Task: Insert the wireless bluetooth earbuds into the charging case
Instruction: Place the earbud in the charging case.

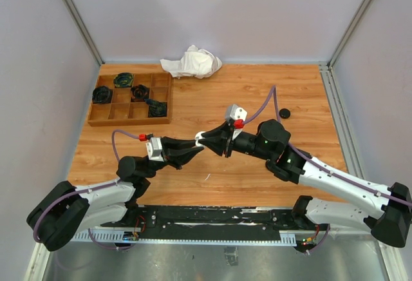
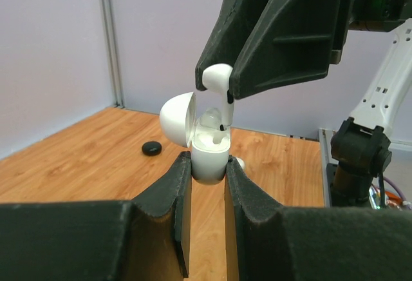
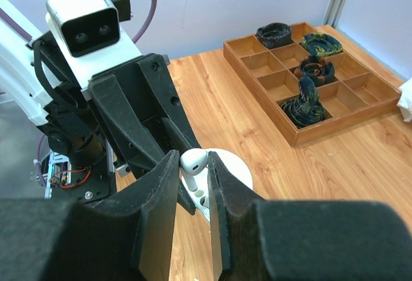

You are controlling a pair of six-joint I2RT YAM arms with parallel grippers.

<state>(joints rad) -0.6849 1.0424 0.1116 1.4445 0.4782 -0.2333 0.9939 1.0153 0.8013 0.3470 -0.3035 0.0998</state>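
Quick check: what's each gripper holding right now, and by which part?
Left gripper clamps the open charging case by its lower body. Right gripper pinches a white earbud by its head, stem down over the case.

Both arms are reaching inward from the near edge and meeting over the middle of the wooden surface (image 1: 257, 81). The left end effector (image 1: 195, 147) is pointing right and the right end effector (image 1: 214, 140) is pointing left. Their tips are converging on a small white case (image 1: 202, 136), though how the jaws are standing is not showing from above. A thin white sliver (image 1: 207, 177) is lying on the surface nearer the bases. A wooden divided tray (image 1: 129, 122) is sitting at the far left, holding four dark coiled bundles (image 1: 140, 91) in separate compartments. A crumpled white cloth (image 1: 192, 62) is lying at the far edge. A small black disc (image 1: 284, 113) is resting at the right, near the right arm's purple cable (image 1: 275, 94).
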